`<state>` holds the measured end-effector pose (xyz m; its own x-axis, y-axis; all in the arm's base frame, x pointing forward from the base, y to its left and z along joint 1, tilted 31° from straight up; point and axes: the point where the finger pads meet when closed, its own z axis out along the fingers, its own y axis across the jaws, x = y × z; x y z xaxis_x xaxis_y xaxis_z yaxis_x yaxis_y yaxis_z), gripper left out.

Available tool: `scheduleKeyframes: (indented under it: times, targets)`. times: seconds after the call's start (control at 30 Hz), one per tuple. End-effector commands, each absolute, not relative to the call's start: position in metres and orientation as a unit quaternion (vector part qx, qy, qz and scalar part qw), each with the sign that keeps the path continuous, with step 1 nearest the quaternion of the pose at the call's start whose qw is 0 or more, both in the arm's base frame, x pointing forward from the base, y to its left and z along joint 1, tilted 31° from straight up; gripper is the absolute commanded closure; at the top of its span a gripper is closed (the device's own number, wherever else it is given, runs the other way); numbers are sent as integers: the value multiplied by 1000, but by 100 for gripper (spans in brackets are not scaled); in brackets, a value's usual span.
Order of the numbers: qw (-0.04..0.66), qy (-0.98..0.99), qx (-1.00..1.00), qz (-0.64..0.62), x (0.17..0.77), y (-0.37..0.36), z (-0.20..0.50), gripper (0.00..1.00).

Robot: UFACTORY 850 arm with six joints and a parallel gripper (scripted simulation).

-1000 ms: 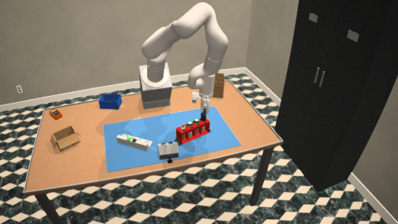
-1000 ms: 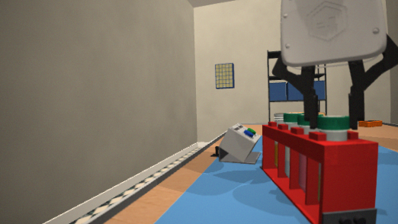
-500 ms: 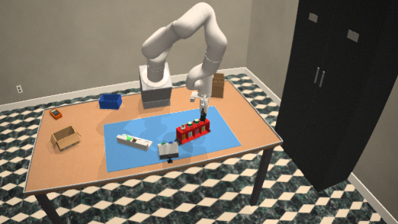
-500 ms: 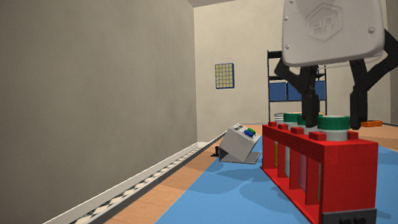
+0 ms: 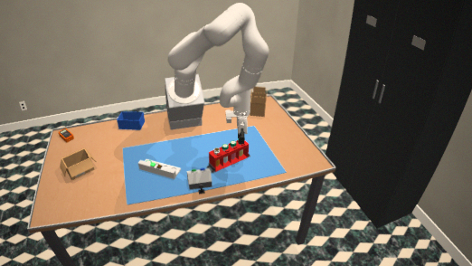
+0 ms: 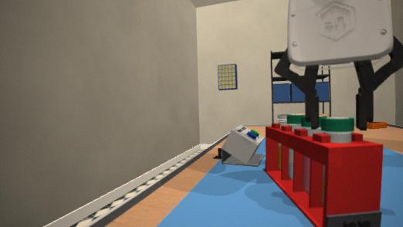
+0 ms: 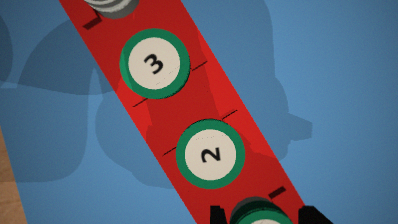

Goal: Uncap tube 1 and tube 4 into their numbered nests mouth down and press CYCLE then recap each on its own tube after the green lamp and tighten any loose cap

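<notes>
The red decapping station (image 5: 229, 156) (image 6: 353, 177) (image 7: 182, 112) holds four tubes. Tube 4 (image 5: 217, 150) (image 7: 114, 4) has no cap and shows its thread. Green caps sit on tube 3 (image 5: 225, 147) (image 7: 154, 63) and tube 2 (image 5: 233, 144) (image 7: 210, 154). My gripper (image 5: 241, 140) (image 6: 338, 127) (image 7: 263, 214) is open, with its fingers on both sides of the cap of tube 1 (image 6: 337, 124) (image 7: 265, 220), which sits on its tube. Gaps show beside this cap. The white cap tray (image 5: 167, 170) shows a bright green spot, apparently the green cap of tube 4; its nests are too small to read.
The grey key housing (image 5: 199, 179) (image 6: 239, 147), with a blue key (image 6: 252, 136) and a green key (image 6: 255, 132), stands beside the station's tube 4 end. A blue bin (image 5: 131, 121), an open carton (image 5: 78, 165) and an orange device (image 5: 66, 135) stand farther off.
</notes>
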<state>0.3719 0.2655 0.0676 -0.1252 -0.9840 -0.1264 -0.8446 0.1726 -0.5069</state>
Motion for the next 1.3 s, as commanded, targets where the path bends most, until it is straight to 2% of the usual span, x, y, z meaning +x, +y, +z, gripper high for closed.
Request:
scheduleKeyframes:
  times: [0.0, 0.3, 0.6, 0.93, 0.97, 1.27]
  targets:
    - [190, 645, -715, -189, 372, 266, 68, 54]
    - [165, 551, -790, -212, 372, 266, 68, 54]
    - [118, 376, -887, -241, 372, 266, 68, 54]
    - [116, 371, -889, -242, 372, 266, 68, 54]
    - [116, 371, -889, -242, 372, 266, 68, 100]
    - [116, 371, -889, -242, 372, 266, 68, 100]
